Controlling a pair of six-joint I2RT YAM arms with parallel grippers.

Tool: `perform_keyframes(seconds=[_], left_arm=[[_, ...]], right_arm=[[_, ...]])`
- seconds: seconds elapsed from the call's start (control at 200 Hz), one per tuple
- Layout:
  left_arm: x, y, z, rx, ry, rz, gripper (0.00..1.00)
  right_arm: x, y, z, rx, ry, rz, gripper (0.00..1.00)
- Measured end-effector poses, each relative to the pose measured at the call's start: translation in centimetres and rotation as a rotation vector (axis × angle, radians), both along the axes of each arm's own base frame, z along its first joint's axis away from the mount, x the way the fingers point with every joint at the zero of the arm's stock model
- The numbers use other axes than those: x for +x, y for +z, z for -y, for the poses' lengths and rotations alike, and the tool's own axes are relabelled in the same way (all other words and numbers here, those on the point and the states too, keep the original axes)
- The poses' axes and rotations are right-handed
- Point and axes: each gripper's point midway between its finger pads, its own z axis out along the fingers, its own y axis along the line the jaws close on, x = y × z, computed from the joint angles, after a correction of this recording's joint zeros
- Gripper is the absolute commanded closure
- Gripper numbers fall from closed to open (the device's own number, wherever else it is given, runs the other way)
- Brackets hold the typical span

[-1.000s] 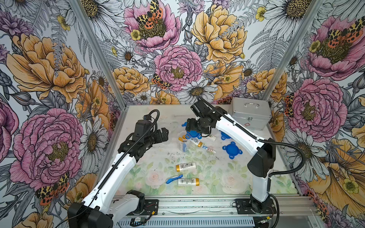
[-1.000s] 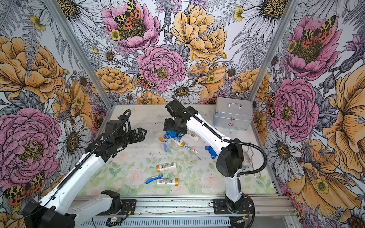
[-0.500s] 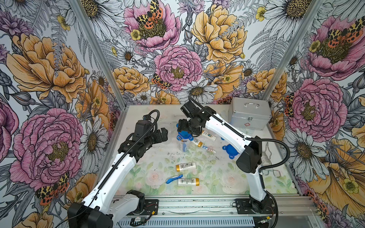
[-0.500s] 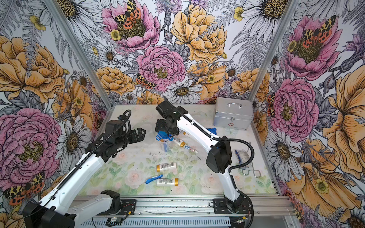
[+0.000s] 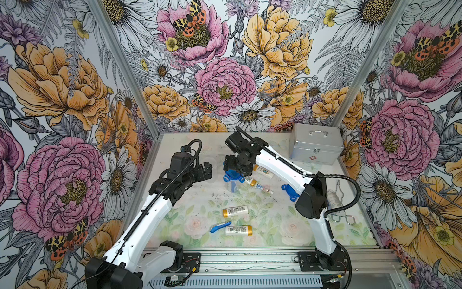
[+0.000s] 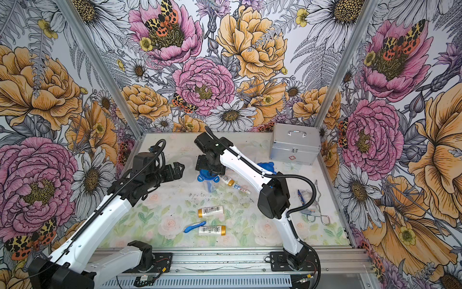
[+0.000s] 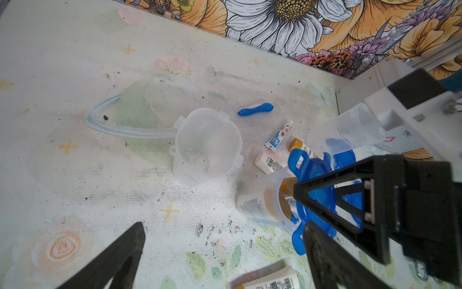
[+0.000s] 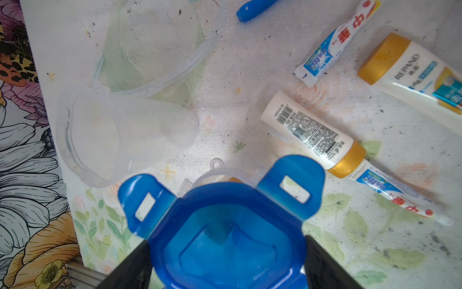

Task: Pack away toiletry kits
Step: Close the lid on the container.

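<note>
Barely begun: the right gripper (image 8: pixel 228 262) holds a blue lid (image 8: pixel 225 232) over one filled cup (image 7: pixel 262 202), while the left gripper (image 7: pixel 222 252) gapes empty. Several bottles (image 5: pixel 235 211) and a toothbrush (image 5: pixel 220 227) lie loose.

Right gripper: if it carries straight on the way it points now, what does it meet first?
The right gripper, closed on the blue four-tabbed plastic lid, points down at the clear plastic cup right under it. The lid would probably meet the cup's rim first; whether they touch yet is unclear.
</note>
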Motion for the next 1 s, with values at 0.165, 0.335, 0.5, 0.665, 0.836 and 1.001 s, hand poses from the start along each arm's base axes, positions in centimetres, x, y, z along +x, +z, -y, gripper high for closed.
perform_keyframes(seconds=[0.165,0.335,0.5,0.665,0.836,1.001], left_arm=[[-0.02,0.05,-0.04,0.003,-0.002,0.003,0.02],[0.03,0.02,-0.32,0.006,0.004,0.004,0.02],[-0.04,-0.38,-0.72,0.010,0.013,-0.004,0.02],[-0.05,-0.45,-0.74,0.011,0.013,-0.005,0.02],[-0.06,-0.45,-0.73,0.014,0.010,-0.005,0.02],[-0.07,-0.45,-0.69,0.014,0.006,-0.004,0.02]], right_arm=[[0.34,0.43,-0.12,0.004,-0.007,0.014,0.31],[0.46,0.18,-0.18,0.000,-0.008,0.013,0.31],[0.40,-0.01,-0.12,-0.004,-0.011,0.007,0.28],[0.39,-0.02,-0.11,-0.004,-0.016,0.005,0.24],[0.33,-0.06,-0.05,-0.005,-0.022,0.000,0.21],[0.32,-0.06,-0.04,-0.004,-0.025,-0.001,0.17]])
